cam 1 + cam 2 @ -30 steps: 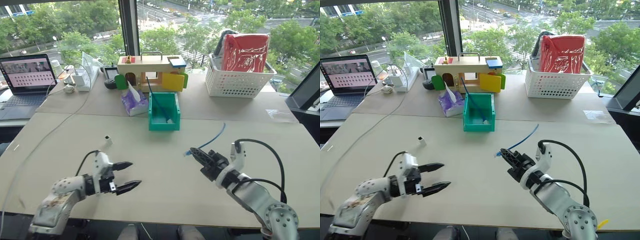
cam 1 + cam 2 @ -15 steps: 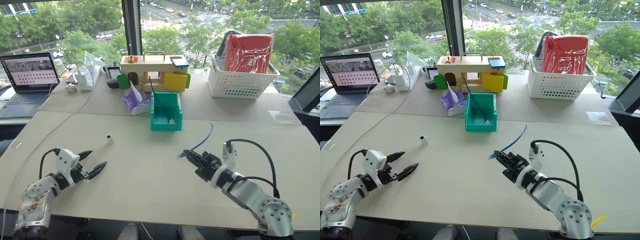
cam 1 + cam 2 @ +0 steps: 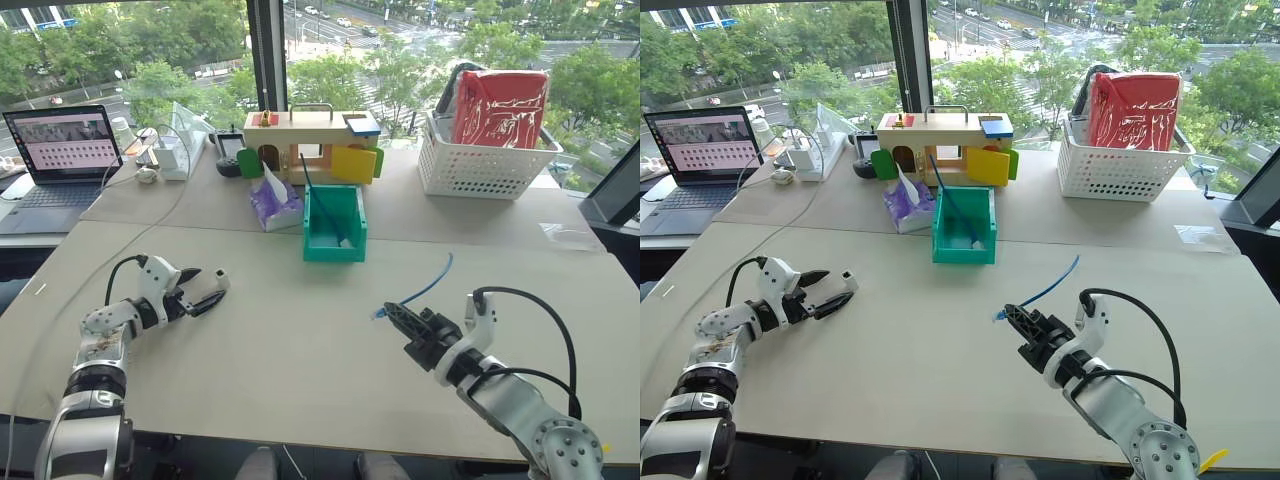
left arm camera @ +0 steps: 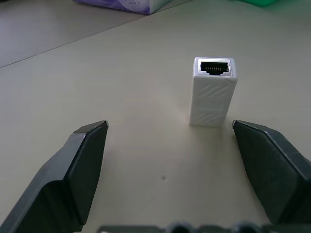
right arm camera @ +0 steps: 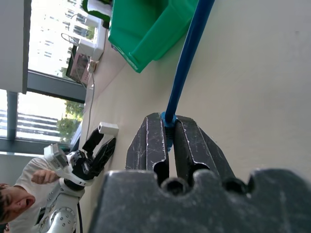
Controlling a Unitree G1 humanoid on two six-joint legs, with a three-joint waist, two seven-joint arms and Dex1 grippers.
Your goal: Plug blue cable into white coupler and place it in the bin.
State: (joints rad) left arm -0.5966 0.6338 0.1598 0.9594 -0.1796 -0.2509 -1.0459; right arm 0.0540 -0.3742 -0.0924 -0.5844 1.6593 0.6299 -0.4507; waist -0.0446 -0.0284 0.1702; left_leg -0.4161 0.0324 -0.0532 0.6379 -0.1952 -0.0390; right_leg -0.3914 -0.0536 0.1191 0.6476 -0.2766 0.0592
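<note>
**Left hand spread at the coupler, right hand clamped on the cable**

Left hand low over the beige worktop, black fingers wide apart, white coupler standing upright between their tips, nearer one finger than the other, touched by neither as far as the left wrist view shows. Socket of the coupler open toward the wrist camera, metal contacts visible inside.

Right hand pressed together on the blue cable near its plug end, cord pinched between the two fingers and running away over the worktop to the right of the teal bin. Free end of the cable in the air over the worktop, short of the bin and apart from it.

Bin well beyond both hands, between them, across the seam in the worktop; a thin dark blue stick-like piece leaning inside, something small and white at the bottom. Just left of the bin, a purple tissue pack. Behind it, a wooden toy house. Far right, a white lattice basket with a red package. Far left, an open laptop
</note>
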